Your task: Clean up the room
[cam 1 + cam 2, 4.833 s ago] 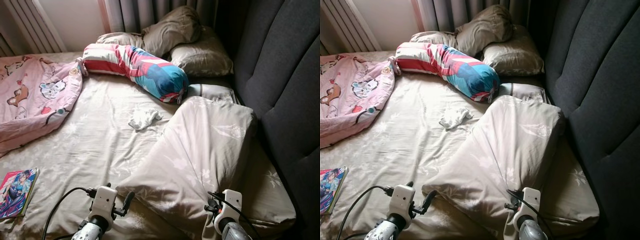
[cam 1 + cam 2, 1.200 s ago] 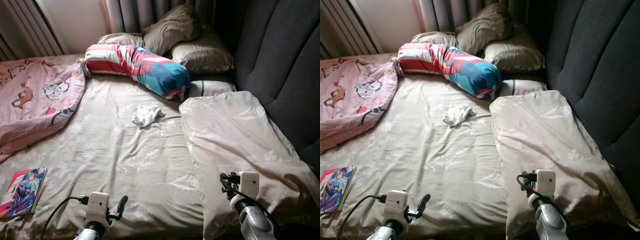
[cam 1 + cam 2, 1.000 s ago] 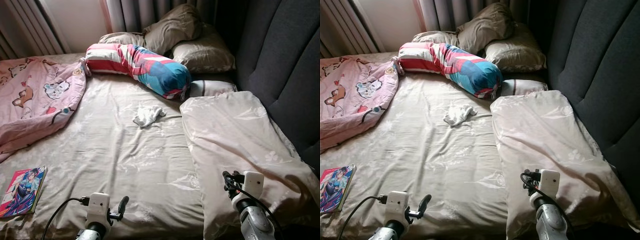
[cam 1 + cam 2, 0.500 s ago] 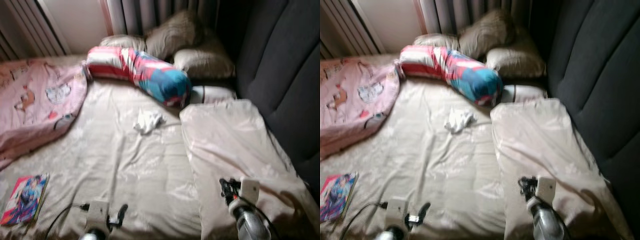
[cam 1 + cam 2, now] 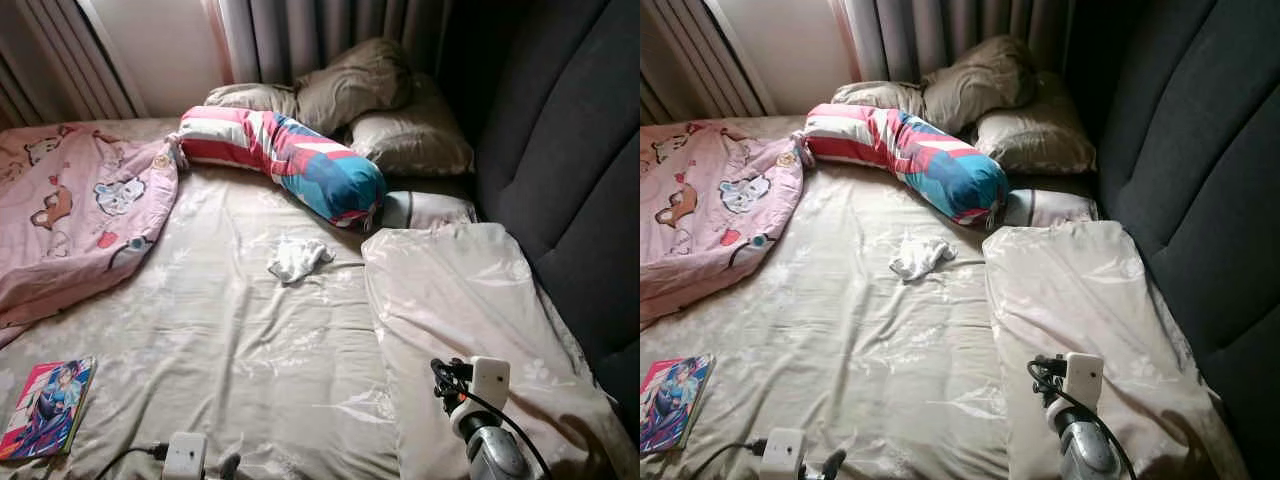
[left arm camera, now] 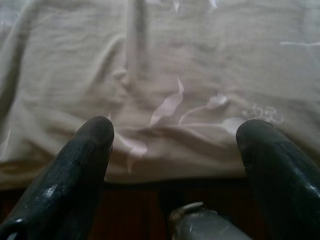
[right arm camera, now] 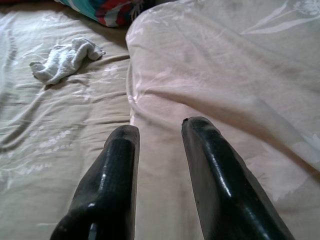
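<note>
Right now the bed (image 5: 250, 340) lies under a beige sheet with a pale leaf print. Along its right edge, against the dark padded headboard (image 5: 560, 170), a beige quilt (image 5: 470, 310) lies spread flat. Over the near end of that quilt hovers the right gripper (image 7: 160, 127), its two black fingers (image 7: 117, 175) set a little apart with nothing between them; whether they touch the fabric I cannot tell. The left gripper (image 6: 175, 135) hangs low at the near edge of the bed, fingers spread wide over the sheet and holding nothing.

Near the middle of the bed, just beside the quilt's far left corner, sits a small crumpled white cloth (image 5: 298, 259). Beyond it a long bolster (image 5: 285, 160) striped red, white and blue lies slanted across the far part of the bed. Behind the bolster, in the far right corner, several beige pillows (image 5: 380, 105) are piled against the curtains (image 5: 320, 35). A small pale cushion (image 5: 425, 209) peeks out between the bolster's end and the quilt.

A pink blanket (image 5: 70, 220) with cartoon animals is bunched along the left edge. At the near left corner a colourful comic book (image 5: 47, 406) lies flat on the sheet.
</note>
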Tool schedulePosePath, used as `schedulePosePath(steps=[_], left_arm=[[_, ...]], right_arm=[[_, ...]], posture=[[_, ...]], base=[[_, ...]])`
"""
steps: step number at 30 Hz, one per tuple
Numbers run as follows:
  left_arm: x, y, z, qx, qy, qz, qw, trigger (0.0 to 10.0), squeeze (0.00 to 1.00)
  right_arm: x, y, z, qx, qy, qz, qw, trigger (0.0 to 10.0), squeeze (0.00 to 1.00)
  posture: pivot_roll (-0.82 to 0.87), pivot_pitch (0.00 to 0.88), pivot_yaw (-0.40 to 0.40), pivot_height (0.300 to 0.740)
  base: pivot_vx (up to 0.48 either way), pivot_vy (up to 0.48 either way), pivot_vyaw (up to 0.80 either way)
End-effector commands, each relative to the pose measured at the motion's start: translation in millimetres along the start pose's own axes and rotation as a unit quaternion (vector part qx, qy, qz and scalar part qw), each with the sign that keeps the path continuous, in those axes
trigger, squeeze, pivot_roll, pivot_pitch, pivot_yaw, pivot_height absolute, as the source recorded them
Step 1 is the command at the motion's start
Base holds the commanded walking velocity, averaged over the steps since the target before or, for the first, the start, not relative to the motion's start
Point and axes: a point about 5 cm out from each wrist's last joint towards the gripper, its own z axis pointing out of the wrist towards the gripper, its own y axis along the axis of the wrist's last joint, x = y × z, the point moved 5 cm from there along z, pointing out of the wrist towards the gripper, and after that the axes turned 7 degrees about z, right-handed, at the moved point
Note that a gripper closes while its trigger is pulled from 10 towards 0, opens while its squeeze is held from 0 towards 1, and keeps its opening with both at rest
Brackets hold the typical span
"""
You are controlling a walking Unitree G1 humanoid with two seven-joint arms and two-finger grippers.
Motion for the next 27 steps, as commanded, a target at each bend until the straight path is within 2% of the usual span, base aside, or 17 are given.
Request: schedulePosePath(steps=[1,8,16,19,22,27], left_arm=[[4.5,-17,-6.0,0.029,0.003,0.003,1.0,10.0,0.0],[22.2,-39,-16.4,0.072,0.014,-0.001,0.997,10.0,0.0],[22.3,-52,-21.1,0.102,0.016,-0.007,0.995,10.0,0.0],[21.7,-54,-21.5,0.107,0.016,-0.008,0.994,10.0,0.0],[21.7,-54,-21.6,0.109,0.016,-0.008,0.994,10.0,0.0],[18.3,-44,-14.0,0.098,0.014,-0.007,0.995,10.0,0.0]], right_arm=[[-1.1,-7,-2.7,0.011,-0.003,0.0,1.0,10.0,0.0],[1.6,-11,-2.5,0.019,0.001,-0.009,1.0,10.0,0.0],[3.7,-9,-1.3,0.015,0.004,-0.017,1.0,10.0,0.0],[4.0,-8,-1.2,0.013,0.004,-0.019,1.0,10.0,0.0],[4.2,-8,-1.4,0.011,0.005,-0.02,1.0,10.0,0.0],[2.1,-10,-2.5,0.012,-0.005,-0.003,1.0,10.0,0.0]], posture=[[0.0,0.156,0.024,0.74],[0.01,0.153,0.027,0.74],[0.02,0.166,0.036,0.74],[0.02,0.167,0.037,0.74],[0.02,0.168,0.039,0.74],[0.02,0.17,0.042,0.74]], base=[[0.0,0.285,0.0],[0.0,-0.081,0.0],[0.0,0.037,0.0],[0.0,0.197,0.0],[0.0,0.0,0.61],[0.0,-0.13,0.23]])
